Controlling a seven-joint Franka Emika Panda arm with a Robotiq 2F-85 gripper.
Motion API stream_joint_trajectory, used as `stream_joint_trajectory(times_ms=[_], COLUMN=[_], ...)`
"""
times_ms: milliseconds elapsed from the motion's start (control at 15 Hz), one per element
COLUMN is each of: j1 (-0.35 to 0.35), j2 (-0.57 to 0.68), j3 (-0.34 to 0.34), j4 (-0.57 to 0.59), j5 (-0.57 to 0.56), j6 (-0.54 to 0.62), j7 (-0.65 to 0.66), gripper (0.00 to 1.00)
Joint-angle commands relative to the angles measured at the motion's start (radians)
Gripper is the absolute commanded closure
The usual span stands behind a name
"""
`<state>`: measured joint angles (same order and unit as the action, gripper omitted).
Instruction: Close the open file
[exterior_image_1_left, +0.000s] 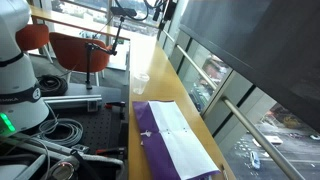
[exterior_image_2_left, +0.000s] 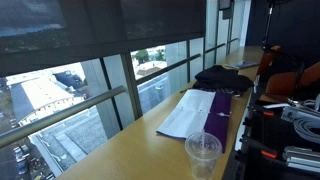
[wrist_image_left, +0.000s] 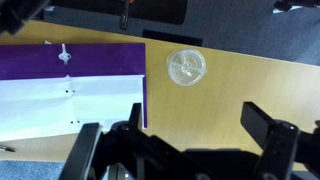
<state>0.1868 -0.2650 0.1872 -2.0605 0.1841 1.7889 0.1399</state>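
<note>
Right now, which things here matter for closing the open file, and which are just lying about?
For the job: purple file, lying open on the counter; the open hand.
Just lying about: clear plastic cup; dark bundle; orange chair; cables.

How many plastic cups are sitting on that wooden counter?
1. The clear plastic cup stands on the wooden counter, just beyond the end of the open purple file, not touching it. None seems hidden.

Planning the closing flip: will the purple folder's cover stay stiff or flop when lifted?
The thin purple folder cover lies flat and looks sheet-thin, so it likely flexes. On the smooth wooden counter it may slide if pushed.
</note>
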Motion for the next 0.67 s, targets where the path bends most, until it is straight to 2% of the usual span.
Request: stream_joint_trajectory(times_ms=[0, 333, 600], j1=[-0.004, -0.076, -0.157], j2=[0.001, 0.065, 0.196], j3=[0.004, -0.049, -0.136], j4=[0.002, -0.110, -0.149], j5=[0.001, -0.175, -0.273], j6=[-0.002, 0.118, 0.294], j7=[0.000, -0.095, -0.168], gripper=[0.00, 0.00, 0.00])
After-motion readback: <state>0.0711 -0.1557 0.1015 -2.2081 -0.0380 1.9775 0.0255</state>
